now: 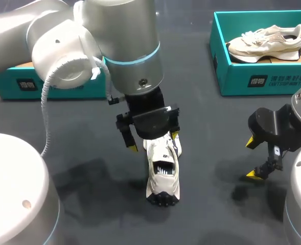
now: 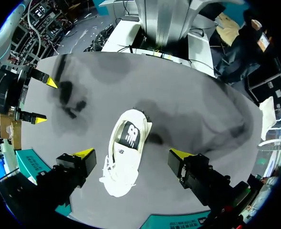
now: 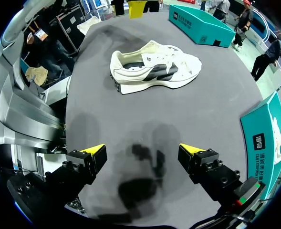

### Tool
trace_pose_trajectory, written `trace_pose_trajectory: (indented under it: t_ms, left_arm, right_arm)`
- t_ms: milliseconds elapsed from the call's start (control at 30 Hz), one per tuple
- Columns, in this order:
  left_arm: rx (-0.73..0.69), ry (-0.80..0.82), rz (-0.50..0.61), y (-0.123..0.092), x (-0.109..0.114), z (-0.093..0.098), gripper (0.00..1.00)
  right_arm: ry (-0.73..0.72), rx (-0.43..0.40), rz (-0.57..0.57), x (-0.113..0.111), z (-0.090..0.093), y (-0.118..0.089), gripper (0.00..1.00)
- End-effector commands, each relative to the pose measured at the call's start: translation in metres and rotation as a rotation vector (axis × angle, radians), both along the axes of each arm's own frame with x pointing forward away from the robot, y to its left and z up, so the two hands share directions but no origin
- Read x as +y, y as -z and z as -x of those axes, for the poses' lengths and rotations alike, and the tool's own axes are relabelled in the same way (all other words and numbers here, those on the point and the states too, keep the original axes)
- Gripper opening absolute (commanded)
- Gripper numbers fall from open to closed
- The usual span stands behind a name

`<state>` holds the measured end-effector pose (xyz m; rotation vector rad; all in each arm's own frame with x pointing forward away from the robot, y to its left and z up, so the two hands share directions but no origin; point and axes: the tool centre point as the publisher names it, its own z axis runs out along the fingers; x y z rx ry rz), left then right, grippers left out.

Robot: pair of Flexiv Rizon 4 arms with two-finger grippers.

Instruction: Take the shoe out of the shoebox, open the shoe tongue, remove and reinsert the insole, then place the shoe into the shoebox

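Observation:
A white sneaker with dark side panels (image 1: pixel 163 173) lies on the dark table near the middle, its sole studs toward the front edge. My left gripper (image 1: pixel 155 142) hangs right above its toe end, open. In the left wrist view the sneaker (image 2: pixel 126 157) lies under and between the spread fingers (image 2: pixel 85 153), which do not touch it. My right gripper (image 1: pixel 251 158) stands open to the right of the sneaker, nothing between its fingers. From the right wrist view the sneaker (image 3: pixel 154 69) stands on its sole well ahead of that gripper (image 3: pixel 142 150). The teal shoebox (image 1: pixel 257 76) at the back right holds a second, beige sneaker (image 1: pixel 265 43).
Another teal box (image 1: pixel 17 84) stands at the back left, partly behind my left arm. Bare dark tabletop lies between the sneaker and my right gripper and along the front edge.

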<state>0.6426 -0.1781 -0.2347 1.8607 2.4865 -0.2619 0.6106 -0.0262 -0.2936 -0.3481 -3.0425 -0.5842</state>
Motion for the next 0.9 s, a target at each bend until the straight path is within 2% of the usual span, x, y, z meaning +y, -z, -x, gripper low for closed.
trace_pose_trajectory:
  t_ms: [33, 167, 200, 233, 633, 700, 733, 767, 900]
  left_arm:
    - [0.032, -0.063, 0.022, -0.001, 0.004, 0.001, 1.0]
    - [0.082, -0.333, 0.025, -0.005, 0.012, 0.013, 1.0]
    - [0.127, -0.529, -0.029, -0.007, 0.014, 0.012, 1.0]
    - [0.138, -0.659, -0.036, -0.009, 0.017, 0.013, 1.0]
    - [0.138, -0.659, -0.036, -0.009, 0.017, 0.013, 1.0]
    - [0.169, -0.784, -0.021, -0.006, 0.012, 0.017, 1.0]
    - [0.195, -0.78, -0.012, -0.006, 0.011, 0.022, 1.0]
    - [0.188, -0.876, -0.015, -0.006, 0.01, 0.024, 1.0]
    - [0.165, -0.93, -0.025, -0.004, 0.006, 0.03, 1.0]
  right_arm:
    - [0.002, -0.004, 0.0, -0.001, 0.003, 0.0, 1.0]
    - [0.002, -0.004, 0.0, -0.001, 0.003, 0.0, 1.0]
    - [0.002, -0.004, 0.0, -0.001, 0.003, 0.0, 1.0]
    - [0.002, -0.004, 0.0, -0.001, 0.003, 0.0, 1.0]
    - [0.002, -0.004, 0.0, -0.001, 0.003, 0.0, 1.0]
    - [0.002, -0.004, 0.0, -0.001, 0.003, 0.0, 1.0]
    - [0.002, -0.004, 0.0, -0.001, 0.003, 0.0, 1.0]
    - [0.002, -0.004, 0.0, -0.001, 0.003, 0.0, 1.0]
    - [0.002, -0.004, 0.0, -0.001, 0.003, 0.0, 1.0]
